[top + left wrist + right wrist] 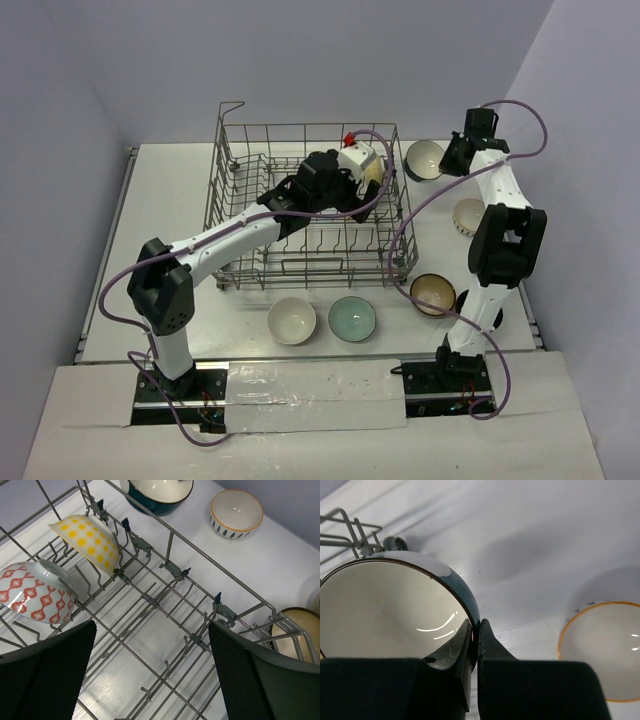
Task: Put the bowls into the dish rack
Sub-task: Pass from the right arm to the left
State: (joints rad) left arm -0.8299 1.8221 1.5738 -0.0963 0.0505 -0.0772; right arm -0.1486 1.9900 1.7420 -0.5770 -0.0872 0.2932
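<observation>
**Bowls spread over a white table (180,200) around the dish rack (310,127)**

We see the grey wire dish rack standing mid-table. Just near of it, a white bowl (292,320) and a pale green bowl (352,320) sit side by side, with a tan bowl (433,293) to their right. An orange-rimmed bowl (468,215) sits right of the rack. A teal bowl (425,158) is at the rack's far right corner; we cannot tell whether it rests on the table.

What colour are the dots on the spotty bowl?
Yellow. The spotty bowl shows best in left wrist view.
</observation>
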